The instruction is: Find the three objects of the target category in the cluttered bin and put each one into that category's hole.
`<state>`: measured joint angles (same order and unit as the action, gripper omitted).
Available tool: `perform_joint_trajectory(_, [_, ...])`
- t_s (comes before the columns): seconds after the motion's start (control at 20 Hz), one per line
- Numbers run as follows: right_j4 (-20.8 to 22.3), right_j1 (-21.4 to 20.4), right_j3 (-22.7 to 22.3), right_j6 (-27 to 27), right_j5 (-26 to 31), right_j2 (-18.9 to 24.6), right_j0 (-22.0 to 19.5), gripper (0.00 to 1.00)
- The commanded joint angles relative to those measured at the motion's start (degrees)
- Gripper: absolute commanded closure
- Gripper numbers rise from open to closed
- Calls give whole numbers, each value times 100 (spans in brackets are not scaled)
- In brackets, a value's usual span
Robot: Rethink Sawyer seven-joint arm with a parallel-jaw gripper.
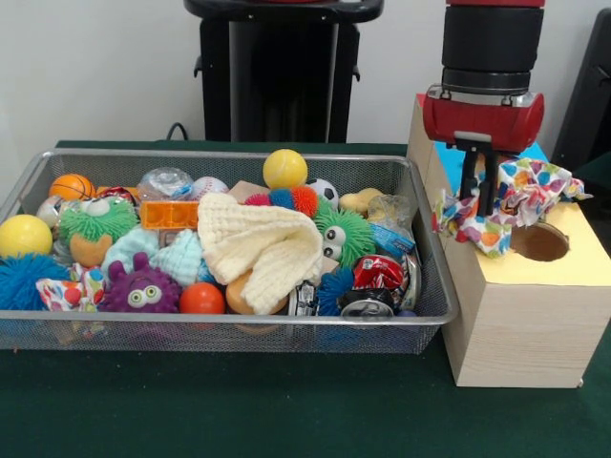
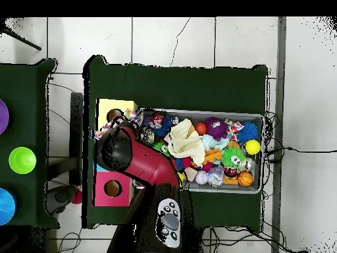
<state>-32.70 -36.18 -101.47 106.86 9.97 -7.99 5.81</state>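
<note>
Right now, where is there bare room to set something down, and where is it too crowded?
Free: the green table in front of the silver wire-mesh bin, and the yellow-topped wooden box beside its round hole. Crowded: the bin, filled with toys, and the hole's edge, where the gripper dangles a printed cloth.

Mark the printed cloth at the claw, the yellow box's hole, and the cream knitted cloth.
printed cloth (image 1: pixel 520 196), front view: bunched middle, right of the claw.
hole (image 1: pixel 540 242), front view: centre of the opening in the yellow top.
cream cloth (image 1: pixel 263 246), front view: middle of the folded knit, in the bin.
</note>
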Motion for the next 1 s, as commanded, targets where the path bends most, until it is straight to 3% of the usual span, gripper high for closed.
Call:
perform_joint_trajectory(0.05, [-251,243,131,1450,-228,-15,20,100])
perform_joint_trajectory(0.4, [-284,220,222,1462,24,-119,76,100])
perform_joint_trajectory(1.0, [-141,-117,758,1696,1556,-885,392,100])
